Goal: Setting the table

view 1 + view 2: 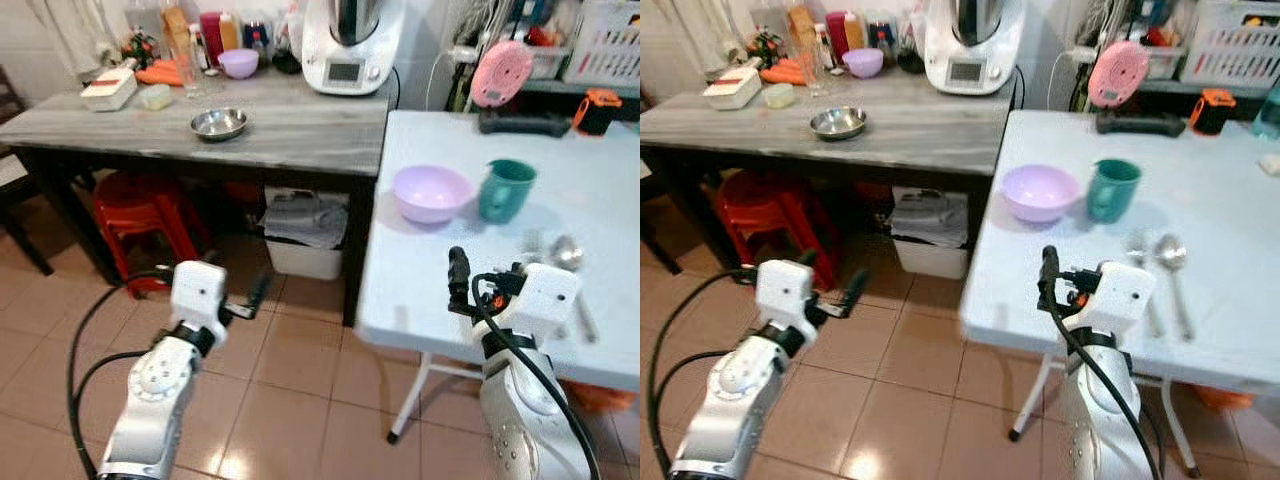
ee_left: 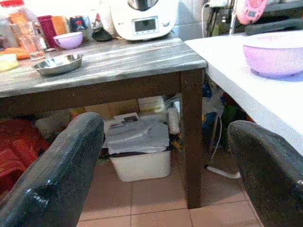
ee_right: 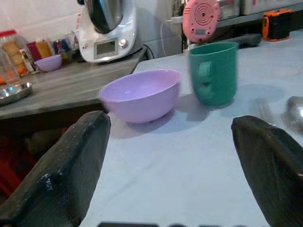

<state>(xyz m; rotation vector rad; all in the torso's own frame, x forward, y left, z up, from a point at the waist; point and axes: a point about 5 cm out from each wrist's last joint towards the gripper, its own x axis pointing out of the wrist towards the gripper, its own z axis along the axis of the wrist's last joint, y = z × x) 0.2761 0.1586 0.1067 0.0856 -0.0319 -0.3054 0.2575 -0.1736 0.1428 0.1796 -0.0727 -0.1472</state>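
Observation:
A lilac bowl (image 1: 432, 192) and a green mug (image 1: 505, 190) stand side by side on the white table (image 1: 420, 290). A spoon (image 1: 1171, 256) and a fork (image 1: 1139, 250) lie to their right. My right gripper (image 1: 458, 275) is open and holds nothing. It hovers at the table's near left edge, facing the lilac bowl (image 3: 141, 94) and the mug (image 3: 213, 72). My left gripper (image 1: 250, 298) is open too, high over the floor, facing under the grey table (image 2: 118, 61). A steel bowl (image 1: 219, 123) sits on that grey table.
A white kitchen machine (image 1: 350, 40), a small purple bowl (image 1: 238, 63), jars and bottles crowd the back of the grey table. Under it are red stools (image 1: 150, 215) and a white bin (image 1: 305, 235). A pink round device (image 1: 500, 72) stands at the white table's far edge.

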